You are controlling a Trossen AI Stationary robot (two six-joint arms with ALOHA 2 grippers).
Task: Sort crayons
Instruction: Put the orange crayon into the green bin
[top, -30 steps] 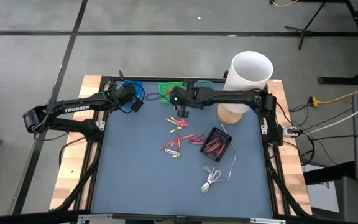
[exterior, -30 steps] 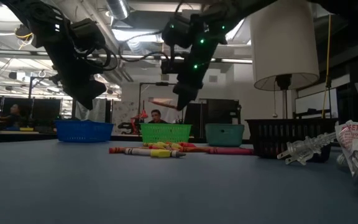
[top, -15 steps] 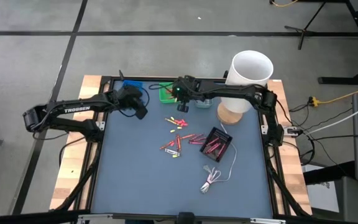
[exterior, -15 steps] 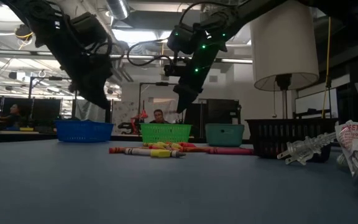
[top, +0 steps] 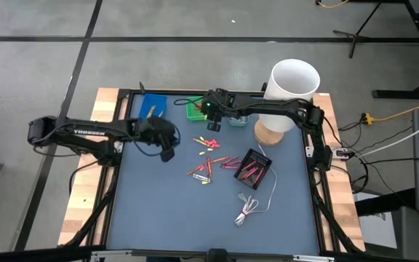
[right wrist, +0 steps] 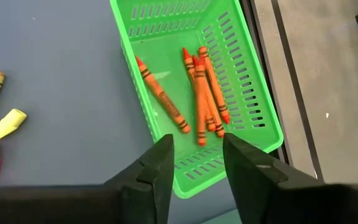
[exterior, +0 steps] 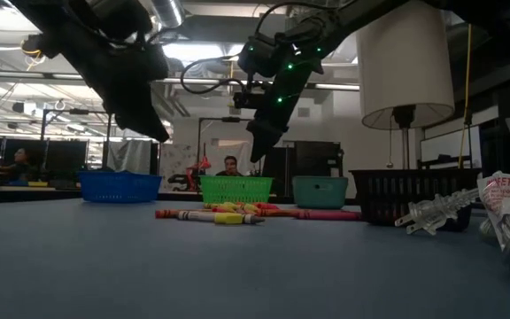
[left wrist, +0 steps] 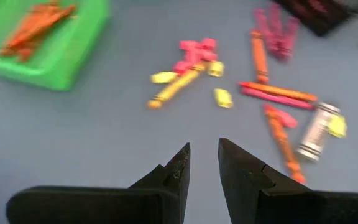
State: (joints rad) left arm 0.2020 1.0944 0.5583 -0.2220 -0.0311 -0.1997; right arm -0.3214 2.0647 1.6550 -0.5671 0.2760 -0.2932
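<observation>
Loose crayons [top: 213, 156] in pink, red, orange and yellow lie scattered on the blue-grey table top [top: 158, 211]; the left wrist view shows them too [left wrist: 260, 93]. Several orange crayons [right wrist: 201, 93] lie in the green tray [right wrist: 166, 37] at the far edge. My right gripper [right wrist: 197, 149] hovers open above that tray's near end [top: 211, 124], with nothing between its fingers. My left gripper [left wrist: 204, 155] is open and empty. It hangs above bare table [top: 167, 154], left of the loose crayons.
A blue tray [top: 151, 106] and a teal tray [top: 237, 118] flank the green one. A black tray [top: 253, 169] holds pink and red crayons. A coiled white cable [top: 247, 211], a wooden disc [top: 268, 133] and a tall white cylinder [top: 294, 81] stand on the right.
My left gripper has swung away from the blue tray, toward the table's near edge and right, toward the loose crayons, turning as it went. My right gripper first moved a little toward the far edge, over the green tray, then kept still.
</observation>
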